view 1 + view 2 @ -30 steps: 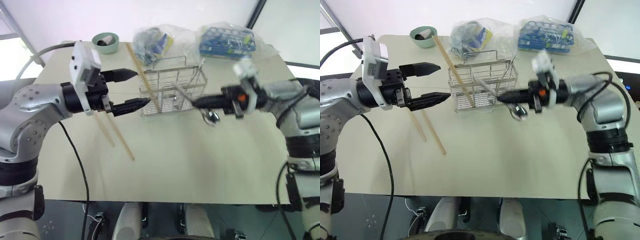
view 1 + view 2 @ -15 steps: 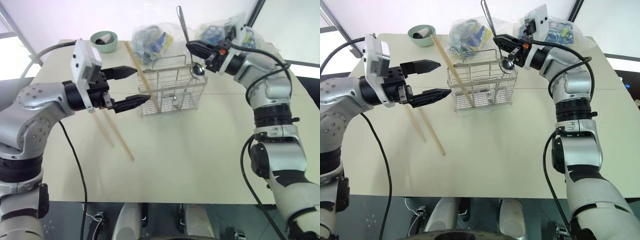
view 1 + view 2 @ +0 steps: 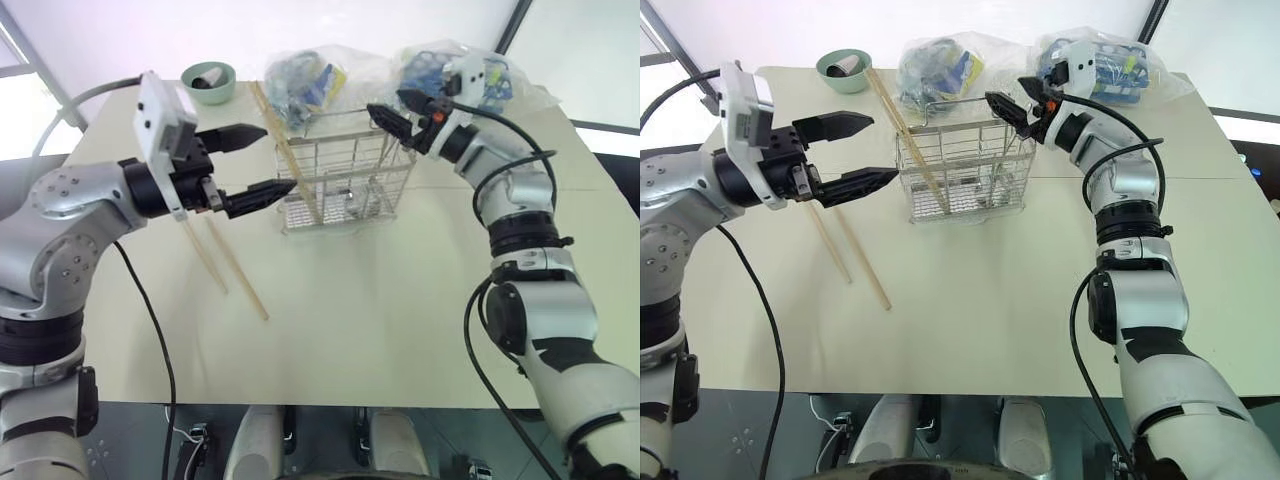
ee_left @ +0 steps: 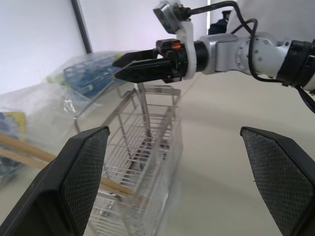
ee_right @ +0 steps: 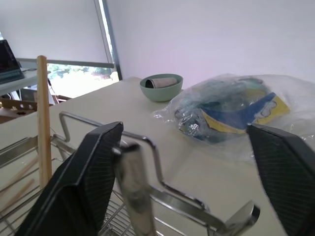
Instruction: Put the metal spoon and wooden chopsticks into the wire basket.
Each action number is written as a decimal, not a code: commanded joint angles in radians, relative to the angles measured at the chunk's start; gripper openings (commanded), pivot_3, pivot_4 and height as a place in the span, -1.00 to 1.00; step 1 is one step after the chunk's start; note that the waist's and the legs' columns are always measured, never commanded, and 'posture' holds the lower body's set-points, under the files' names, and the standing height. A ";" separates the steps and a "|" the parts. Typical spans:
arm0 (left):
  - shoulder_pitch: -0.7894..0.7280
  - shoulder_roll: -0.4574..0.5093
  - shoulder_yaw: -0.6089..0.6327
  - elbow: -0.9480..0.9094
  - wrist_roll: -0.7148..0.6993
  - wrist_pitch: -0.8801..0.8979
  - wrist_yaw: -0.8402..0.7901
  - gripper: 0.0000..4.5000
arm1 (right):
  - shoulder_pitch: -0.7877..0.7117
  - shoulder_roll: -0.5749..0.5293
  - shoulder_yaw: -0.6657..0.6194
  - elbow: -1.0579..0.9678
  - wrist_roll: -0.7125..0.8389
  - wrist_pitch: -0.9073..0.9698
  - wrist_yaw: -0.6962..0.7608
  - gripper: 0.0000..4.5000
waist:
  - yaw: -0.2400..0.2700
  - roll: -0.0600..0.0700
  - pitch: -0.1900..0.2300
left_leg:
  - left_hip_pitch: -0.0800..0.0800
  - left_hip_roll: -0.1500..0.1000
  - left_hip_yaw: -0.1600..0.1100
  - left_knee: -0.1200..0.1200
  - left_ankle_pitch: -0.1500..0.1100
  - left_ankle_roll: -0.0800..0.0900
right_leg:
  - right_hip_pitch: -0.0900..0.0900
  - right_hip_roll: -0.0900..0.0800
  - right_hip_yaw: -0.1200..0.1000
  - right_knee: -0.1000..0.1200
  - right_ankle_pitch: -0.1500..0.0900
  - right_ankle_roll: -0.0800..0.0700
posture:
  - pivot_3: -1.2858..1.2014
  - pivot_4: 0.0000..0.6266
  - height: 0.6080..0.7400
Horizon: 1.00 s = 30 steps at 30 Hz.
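Wooden chopsticks [image 3: 225, 262] lie nearest, two of them flat on the pale table [image 3: 400, 320], side by side, left of the basket [image 3: 345, 180]. The left gripper [image 3: 250, 163] hangs well above them. Its two black fingers are spread wide with nothing between them, and the tip of the lower finger is just beside the basket's left wall.

The basket is made of thin silver wire and stands in the middle of the table. Two more chopsticks lean inside it, with their top ends sticking out toward the back left. The spoon [image 4: 145, 115] stands in the right part of the basket, handle up.

The right gripper [image 3: 1012, 106] is over the basket's right rim, close to the handle's top. Its fingers are apart and not squeezing the spoon.

Behind the basket lie two clear bags [image 3: 450, 75] with blue things in them. A green bowl [image 3: 209, 82] sits at the back left.
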 commanded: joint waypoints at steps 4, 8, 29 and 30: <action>-0.211 -0.136 0.131 0.088 -0.036 0.178 0.422 1.00 | -0.047 -0.091 -0.085 -0.179 0.112 0.187 0.059 0.74 | 0.004 -0.001 0.000 | 0.000 0.000 -0.002 0.001 0.000 0.000 | 0.001 0.000 0.000 0.000 0.000 0.000 | 0.03 -0.52 0.54; -0.343 -0.228 0.208 0.197 0.062 0.348 0.787 1.00 | 0.000 -0.158 -0.095 -0.380 0.236 0.373 0.176 0.74 | 0.003 -0.001 0.000 | 0.000 0.000 -0.005 0.000 0.000 0.000 | 0.000 0.000 0.000 0.000 0.000 0.001 | 0.03 -0.52 0.54; -0.335 -0.415 0.327 0.600 0.470 0.672 1.108 1.00 | 0.416 -0.385 -0.067 -0.964 0.512 0.628 0.450 0.74 | 0.027 -0.007 0.002 | 0.000 -0.001 -0.005 0.001 0.000 -0.001 | 0.001 -0.001 0.000 0.000 0.001 0.002 | 0.03 -0.52 0.54; -0.336 -0.419 0.328 0.624 0.484 0.655 1.107 1.00 | 0.419 -0.385 -0.070 -0.968 0.514 0.628 0.440 0.74 | 0.027 -0.007 0.003 | 0.000 -0.001 -0.005 0.001 0.000 -0.001 | 0.001 -0.001 0.000 0.000 0.001 0.002 | 0.03 -0.52 0.54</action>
